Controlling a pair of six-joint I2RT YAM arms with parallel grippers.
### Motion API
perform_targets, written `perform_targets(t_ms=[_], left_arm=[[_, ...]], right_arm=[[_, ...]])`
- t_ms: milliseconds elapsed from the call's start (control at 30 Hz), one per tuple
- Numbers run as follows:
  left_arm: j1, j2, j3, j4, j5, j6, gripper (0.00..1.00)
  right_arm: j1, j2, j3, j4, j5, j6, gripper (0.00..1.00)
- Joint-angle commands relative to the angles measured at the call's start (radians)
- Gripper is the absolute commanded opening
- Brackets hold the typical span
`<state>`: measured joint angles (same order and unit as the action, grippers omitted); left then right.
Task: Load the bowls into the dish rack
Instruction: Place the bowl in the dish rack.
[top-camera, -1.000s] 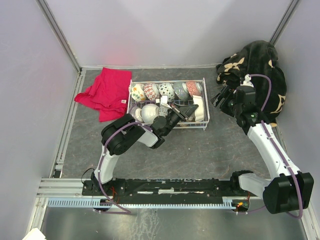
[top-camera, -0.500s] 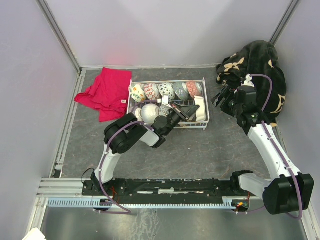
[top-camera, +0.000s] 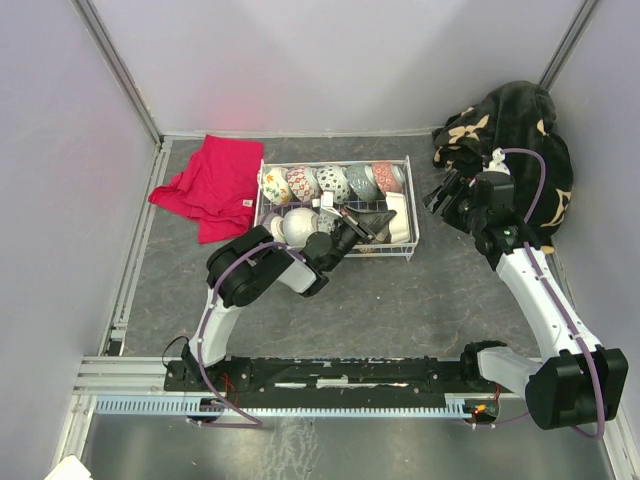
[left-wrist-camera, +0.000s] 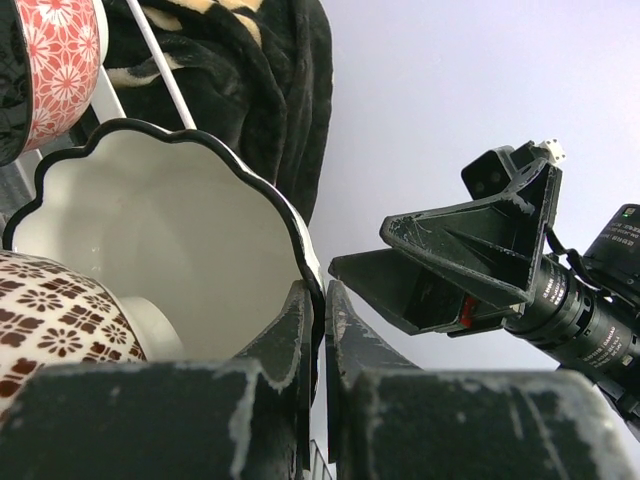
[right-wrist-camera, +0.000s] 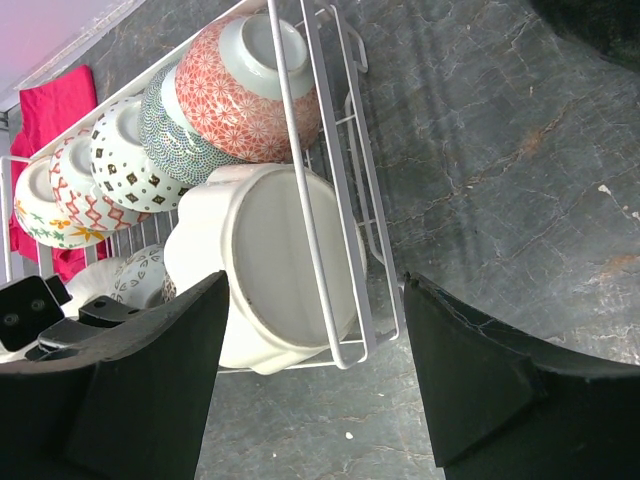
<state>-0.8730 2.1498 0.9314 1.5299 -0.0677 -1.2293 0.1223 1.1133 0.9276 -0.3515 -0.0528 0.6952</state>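
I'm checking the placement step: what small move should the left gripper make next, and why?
Probably open the left gripper to let go: its jaws pinch the rim of the white scalloped bowl, which stands on edge inside the dish rack, next to the patterned bowls.

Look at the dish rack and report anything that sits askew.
The scalloped white bowl stands on edge in the dish rack, like the patterned bowls in a neat row. The left gripper pinches its rim.
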Motion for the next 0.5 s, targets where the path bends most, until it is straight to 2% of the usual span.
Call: perform_targets(t_ms=[0, 200, 467], left_arm=[[-0.012, -0.048, -0.047, 0.097, 0.042, -0.087, 0.03], [-0.014, -0.12, -0.06, -0.067, 0.038, -0.053, 0.03], [-0.016, -0.15, -0.05, -0.206, 0.037, -0.029, 0.05]], right_arm=[[-0.006, -0.023, 0.012, 0.046, -0.013, 0.008, 0.78], [-0.006, -0.024, 0.013, 0.046, -0.015, 0.008, 0.78], [-0.007, -0.025, 0.011, 0.046, -0.017, 0.01, 0.78]])
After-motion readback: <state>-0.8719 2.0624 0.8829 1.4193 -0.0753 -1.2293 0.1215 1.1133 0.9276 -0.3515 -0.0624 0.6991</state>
